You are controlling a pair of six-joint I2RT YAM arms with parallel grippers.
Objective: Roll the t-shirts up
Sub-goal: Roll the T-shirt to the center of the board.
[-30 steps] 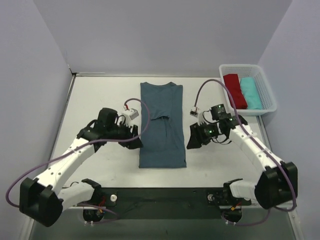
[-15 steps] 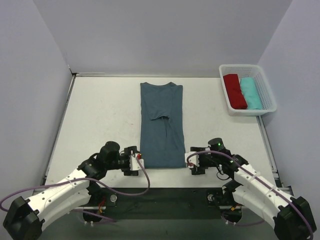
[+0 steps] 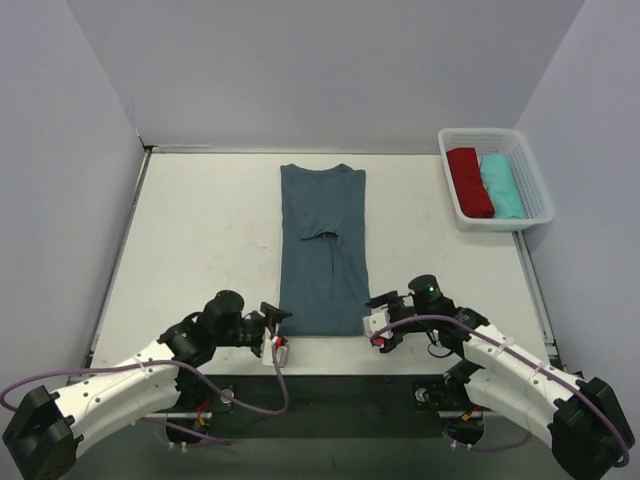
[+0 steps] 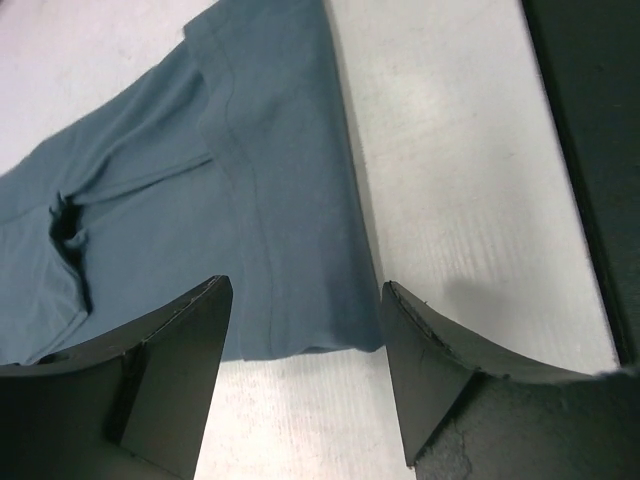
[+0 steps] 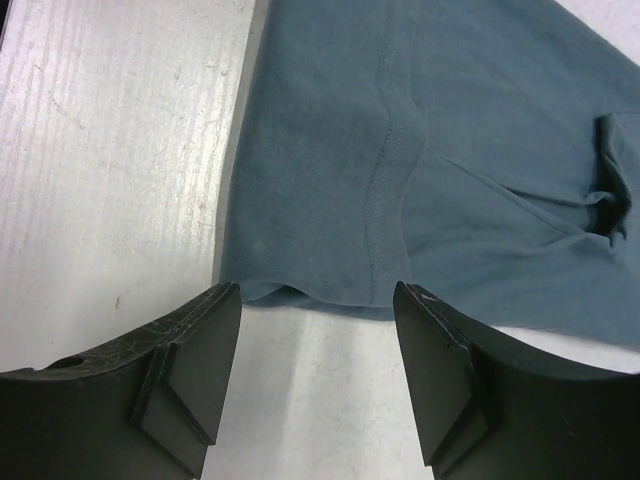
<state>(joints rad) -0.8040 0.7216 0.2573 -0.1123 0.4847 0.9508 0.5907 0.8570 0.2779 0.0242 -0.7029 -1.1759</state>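
Currently left gripper [image 4: 305, 300] & right gripper [image 5: 318, 295] are held spread, empty, at 6 o'clock hem of t-shirt [image 3: 322, 250]; if only 1 layer is pinched, roll could be skewed.

The folded t-shirt [image 3: 322, 250] lies lengthwise down the middle of the table [image 3: 200, 230], collar toward 12 o'clock and hem toward 6. The left gripper [image 4: 305, 292] sits just off the hem's 7 o'clock corner, the right gripper [image 5: 315, 294] just off its 5 o'clock corner. Out at 2 o'clock, at the table's edge, the basket [image 3: 533, 165] holds a rolled t-shirt [image 3: 468, 180] on its left, with a second rolled t-shirt [image 3: 502, 186] touching it on the right.
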